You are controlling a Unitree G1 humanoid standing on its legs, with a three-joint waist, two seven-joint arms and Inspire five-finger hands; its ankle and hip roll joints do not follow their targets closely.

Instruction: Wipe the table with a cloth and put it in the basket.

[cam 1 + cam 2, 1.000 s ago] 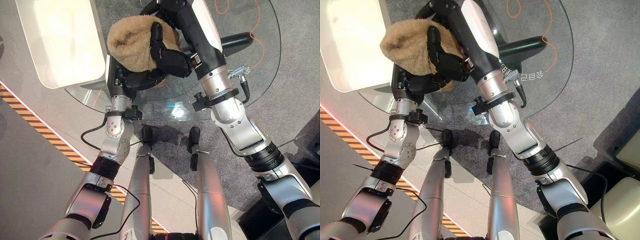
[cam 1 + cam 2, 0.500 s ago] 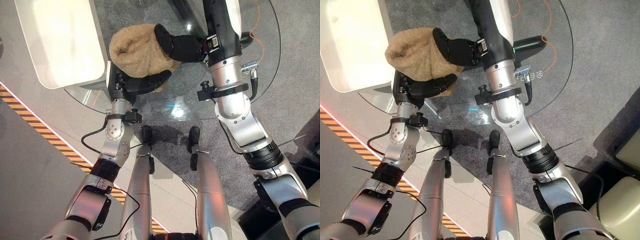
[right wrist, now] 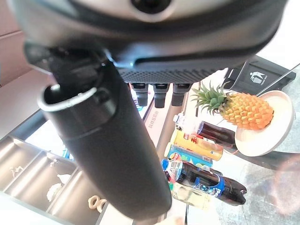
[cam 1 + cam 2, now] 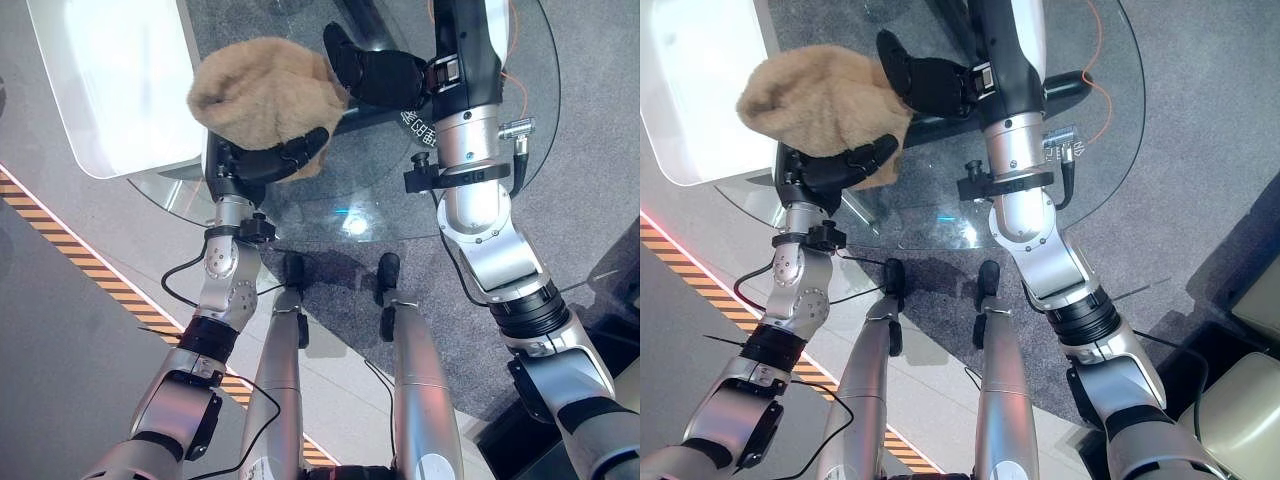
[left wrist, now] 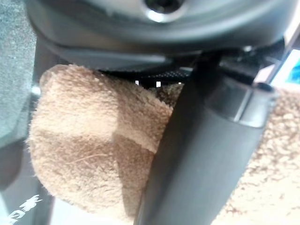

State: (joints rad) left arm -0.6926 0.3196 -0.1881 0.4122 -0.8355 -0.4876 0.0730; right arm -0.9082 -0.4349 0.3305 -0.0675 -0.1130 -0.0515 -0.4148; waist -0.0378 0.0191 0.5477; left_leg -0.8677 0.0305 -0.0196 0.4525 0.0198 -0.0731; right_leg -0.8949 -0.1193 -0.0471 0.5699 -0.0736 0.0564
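The tan fleecy cloth (image 4: 262, 92) is gripped by the curled left hand (image 4: 268, 160) and has been carried leftward. The right hand (image 4: 375, 72), fingers relaxed, has been withdrawn from it above the glass table (image 4: 370, 205).

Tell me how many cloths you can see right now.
1. A fluffy tan cloth is bunched in the left robot hand above the round glass table, clear of the right robot hand. None visible elsewhere.
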